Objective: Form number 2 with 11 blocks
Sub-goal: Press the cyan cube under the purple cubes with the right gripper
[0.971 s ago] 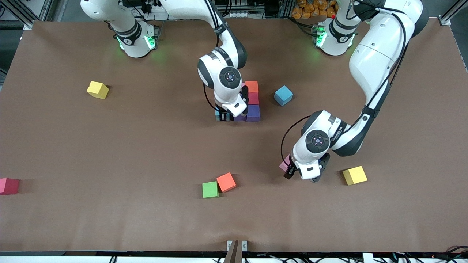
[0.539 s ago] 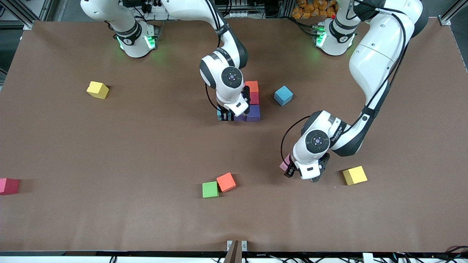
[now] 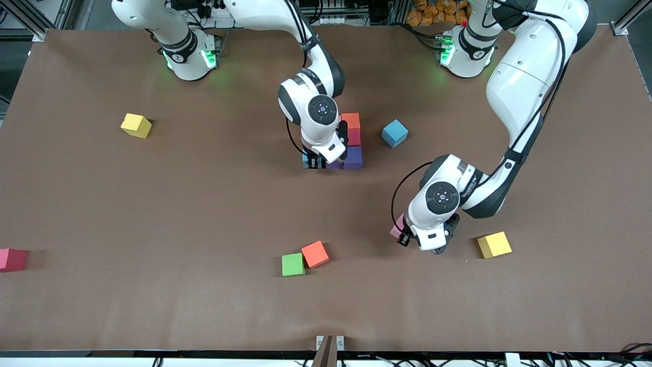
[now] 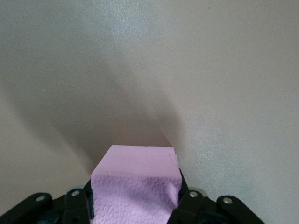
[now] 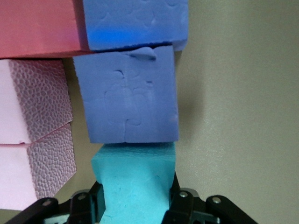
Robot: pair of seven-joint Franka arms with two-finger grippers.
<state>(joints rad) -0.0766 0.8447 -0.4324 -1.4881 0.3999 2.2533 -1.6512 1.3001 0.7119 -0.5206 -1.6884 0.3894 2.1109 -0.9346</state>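
A: Change since a second ago: the left gripper (image 3: pixel 418 243) is closing, its once wide jaws now pinching a pink block (image 4: pixel 135 186) low on the table (image 3: pixel 153 204), beside a yellow block (image 3: pixel 494 244).

B: The right gripper (image 3: pixel 311 162)?

A: Unmoved, clamping a light blue block (image 5: pixel 135 179) against the purple block (image 5: pixel 126 95) in the unfinished number 2 (image 3: pixel 346 140), which is sitting mid-table near the bases.

B: How is it looking?

A: Orange, red and purple cubes are showing; the rest is probably hidden under the wrist.

B: Room?

A: Wide bare table nearer the camera; the green block (image 3: pixel 293 264) and an orange block (image 3: pixel 315 254) are touching there. A red block (image 3: pixel 12 259) is lying at the table edge.
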